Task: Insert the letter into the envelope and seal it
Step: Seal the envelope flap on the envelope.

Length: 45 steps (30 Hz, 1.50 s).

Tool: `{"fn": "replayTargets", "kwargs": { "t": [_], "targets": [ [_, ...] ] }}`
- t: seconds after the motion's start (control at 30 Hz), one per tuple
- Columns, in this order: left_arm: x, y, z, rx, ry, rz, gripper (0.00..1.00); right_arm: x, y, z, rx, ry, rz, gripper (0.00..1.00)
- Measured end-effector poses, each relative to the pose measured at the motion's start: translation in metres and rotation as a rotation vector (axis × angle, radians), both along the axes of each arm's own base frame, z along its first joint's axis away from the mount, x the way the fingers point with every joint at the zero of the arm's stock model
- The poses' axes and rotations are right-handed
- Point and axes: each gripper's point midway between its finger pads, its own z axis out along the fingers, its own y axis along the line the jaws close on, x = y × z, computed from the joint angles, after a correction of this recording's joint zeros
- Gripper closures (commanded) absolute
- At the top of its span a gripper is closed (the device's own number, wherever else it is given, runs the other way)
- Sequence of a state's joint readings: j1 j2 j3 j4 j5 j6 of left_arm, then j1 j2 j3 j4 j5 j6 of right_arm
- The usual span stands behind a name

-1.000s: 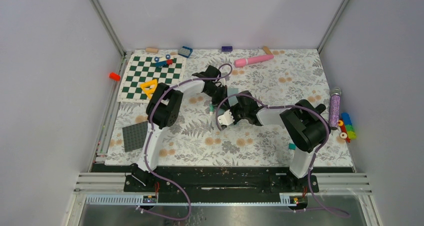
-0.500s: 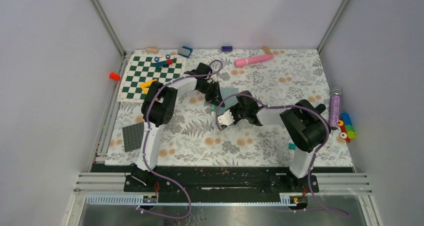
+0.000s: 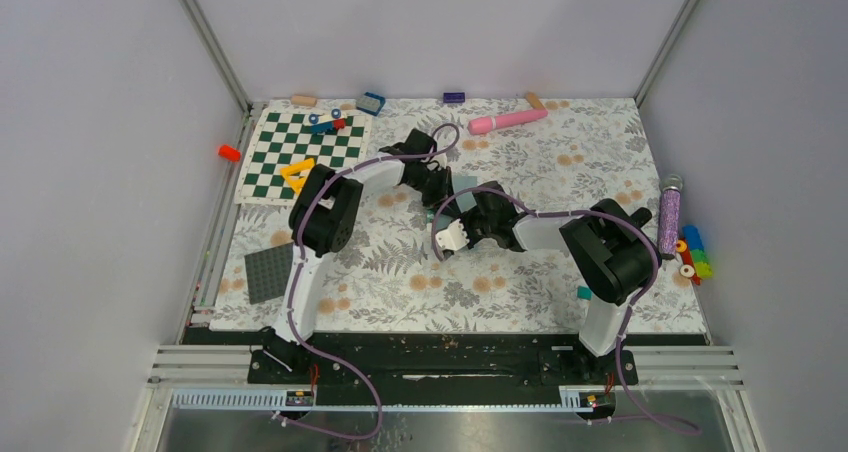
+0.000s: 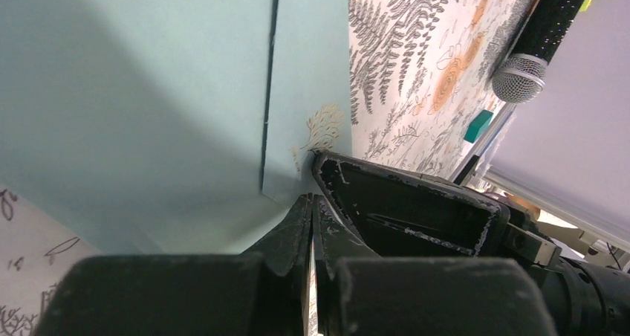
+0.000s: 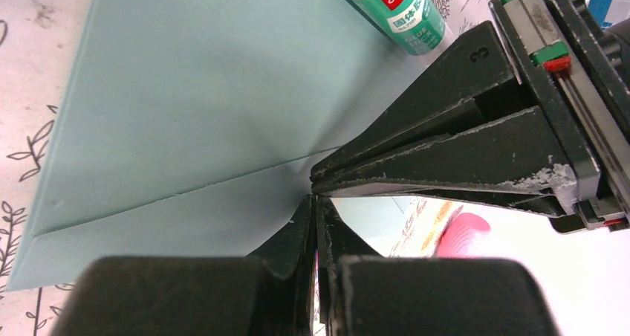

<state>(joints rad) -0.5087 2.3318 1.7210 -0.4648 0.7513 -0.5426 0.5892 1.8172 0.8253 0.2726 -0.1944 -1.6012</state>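
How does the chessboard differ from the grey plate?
The chessboard is green-and-white chequered; the grey plate is plain dark grey. The chessboard is larger and carries small toys; the plate is smaller. Both are flat squares, lying at the left.

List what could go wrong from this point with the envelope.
Both the left gripper and the right gripper press down on the envelope at nearly one spot; diverging moves could tear or crease it, or the grippers could collide. The glue stick lies close to the envelope and might get knocked. The letter shows in no view, so sealing could go ahead without it.
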Motion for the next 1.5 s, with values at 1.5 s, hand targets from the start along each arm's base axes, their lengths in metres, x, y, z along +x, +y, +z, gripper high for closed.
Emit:
{"fn": "replayTargets", "kwargs": {
  "t": [1.5],
  "targets": [
    [0.001, 0.005, -0.008, 0.069, -0.004, 0.021, 1.00, -0.049, -0.004, 0.001, -0.107, 0.204, -0.006, 1.00]
  ]
}}
